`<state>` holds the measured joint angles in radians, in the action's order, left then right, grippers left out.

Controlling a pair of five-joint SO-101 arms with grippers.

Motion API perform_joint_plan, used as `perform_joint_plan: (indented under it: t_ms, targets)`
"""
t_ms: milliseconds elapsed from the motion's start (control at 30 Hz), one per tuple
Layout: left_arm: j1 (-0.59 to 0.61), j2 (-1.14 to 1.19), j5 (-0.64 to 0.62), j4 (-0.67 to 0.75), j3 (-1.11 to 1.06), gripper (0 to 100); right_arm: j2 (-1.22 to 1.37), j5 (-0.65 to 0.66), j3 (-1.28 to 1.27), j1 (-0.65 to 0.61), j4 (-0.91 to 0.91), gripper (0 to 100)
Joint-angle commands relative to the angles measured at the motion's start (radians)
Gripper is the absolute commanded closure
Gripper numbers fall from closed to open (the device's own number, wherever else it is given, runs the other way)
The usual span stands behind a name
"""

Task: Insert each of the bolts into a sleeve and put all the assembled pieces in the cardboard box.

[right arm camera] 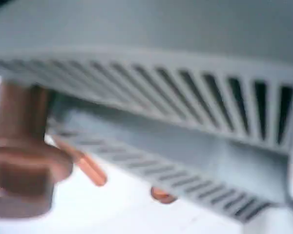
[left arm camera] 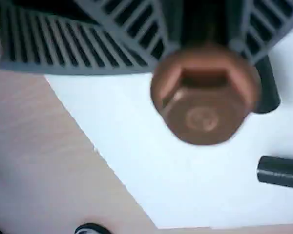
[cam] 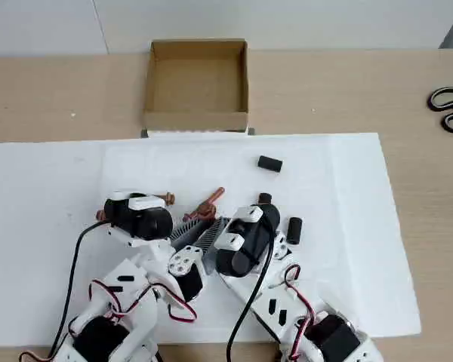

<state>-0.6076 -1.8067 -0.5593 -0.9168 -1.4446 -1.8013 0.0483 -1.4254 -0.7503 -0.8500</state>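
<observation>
— Near the middle of the white sheet, what does the left tool hold?
— It is clamped on a copper bolt, whose hexagonal head faces the wrist camera.
— And the right tool?
— It sits close beside the left one; whether it is apart or together cannot be told.
— Where are the other parts?
— A second bolt lies on the sheet just left of the pair. The far sleeve, black, lies toward the cardboard box; the near sleeve lies just right of the right arm. The box stands at the sheet's far edge on the wooden counter, with scissors at far right.
</observation>
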Motion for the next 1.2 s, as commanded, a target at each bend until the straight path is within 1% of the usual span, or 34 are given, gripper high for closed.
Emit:
perform_joint_plan:
  t_ms: [0, 100, 267, 333, 400, 500, 733, 867, 1067, 1133, 1167]
  targets:
    - [-0.002, -0.008, 0.006, -0.106, 0.027, 99, -0.007, 0.0, 0.057, 0.008, 0.035, 99.6]
    - [-0.002, -0.008, 0.006, -0.112, 0.03, 99, -0.008, 0.031, 0.058, 0.008, 0.033, 99.6]
    - [0.002, -0.006, 0.008, -0.044, 0.027, 99, -0.008, 0.031, 0.054, 0.008, 0.033, 99.6]
    - [0.003, -0.006, 0.028, -0.041, 0.025, 95, -0.008, 0.031, 0.052, 0.008, 0.027, 99.6]
    - [0.005, -0.005, 0.04, -0.046, 0.025, 88, -0.008, 0.028, 0.051, 0.008, 0.025, 99.6]
    - [0.006, -0.005, 0.04, -0.061, 0.025, 81, -0.008, 0.028, 0.044, 0.008, 0.025, 99.6]
    - [0.009, -0.005, 0.055, -0.081, 0.036, 80, -0.01, 0.026, 0.02, 0.008, 0.025, 99.6]
    - [0.074, -0.005, 0.074, -0.08, 0.099, 80, -0.01, 0.026, 0.017, 0.01, 0.024, 99.6]
    - [0.187, -0.005, 0.143, -0.084, 0.177, 80, -0.012, 0.026, -0.012, 0.01, 0.025, 99.6]
    - [0.232, -0.006, 0.172, -0.1, 0.189, 82, -0.012, 0.026, -0.012, 0.021, 0.024, 99.6]
    - [0.259, -0.006, 0.19, -0.11, 0.196, 84, -0.012, 0.026, -0.009, 0.035, 0.024, 99.6]
